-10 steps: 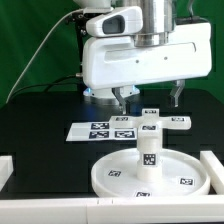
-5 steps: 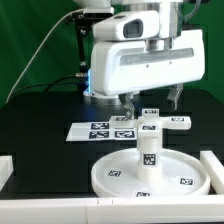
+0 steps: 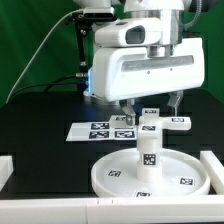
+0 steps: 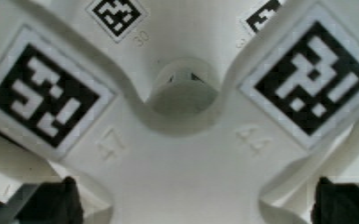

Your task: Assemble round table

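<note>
The round disc lies at the front of the table with the short leg standing upright in its middle. The cross-shaped base sits on top of the leg. My gripper is open just above the base, one finger on either side of it. In the wrist view the base fills the frame, with a rounded notch between two tagged arms. The dark fingertips show at the frame's corners, with the gripper spread wide and holding nothing.
The marker board lies flat on the black table, to the exterior view's left of the base. White raised blocks stand at the front left and front right. The arm's body hides the back of the table.
The gripper has moved down a little and settled over the cross-shaped base. The disc, leg and base have not moved.
</note>
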